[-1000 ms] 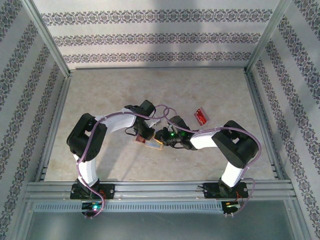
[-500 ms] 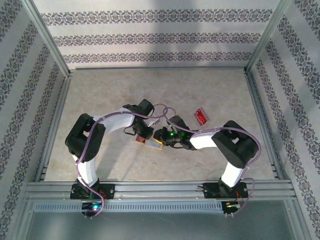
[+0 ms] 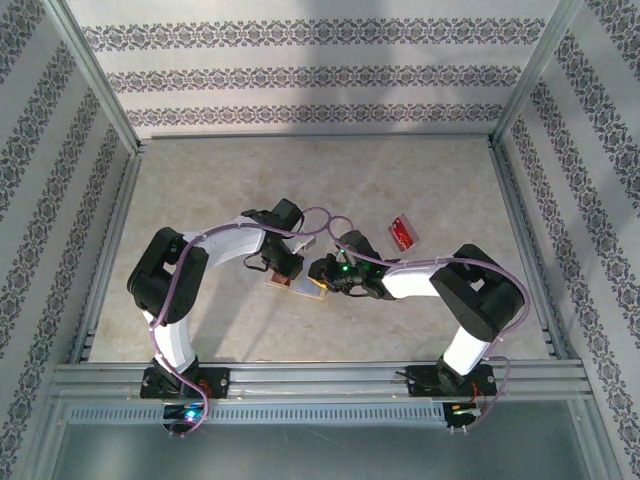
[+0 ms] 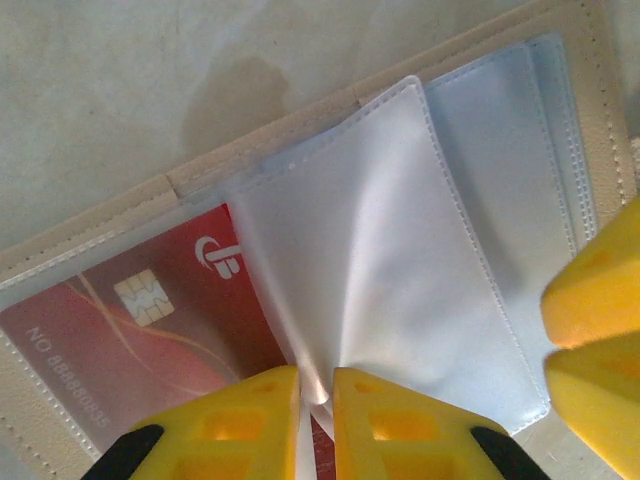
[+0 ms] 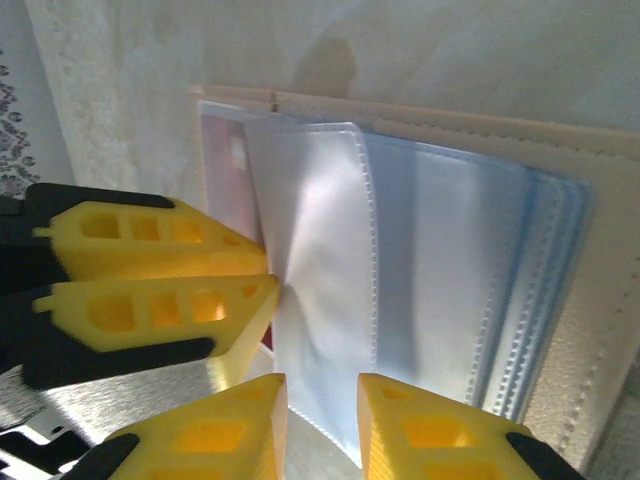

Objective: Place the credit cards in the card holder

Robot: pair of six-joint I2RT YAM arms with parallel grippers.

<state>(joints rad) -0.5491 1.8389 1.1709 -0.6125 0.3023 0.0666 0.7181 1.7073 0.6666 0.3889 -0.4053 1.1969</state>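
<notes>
Card holder (image 4: 300,120) open, left pincer (image 4: 317,385) pinching clear sleeve (image 4: 380,250), right pincer (image 5: 322,395) parted, spare card (image 3: 402,233) seen overhead.

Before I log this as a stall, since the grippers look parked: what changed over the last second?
The left arm swung its elbow slightly left; the right arm's elbow drifted slightly right. The left gripper and right gripper stayed at the open wallet; it and the spare red card did not move.

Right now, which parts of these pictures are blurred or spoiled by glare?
Left wrist view: the left tool is soft, the red card stays legible. Right wrist view: glare whitens the clear sleeve; the right tool is blurred. Top view: even light, faint shadows.
</notes>
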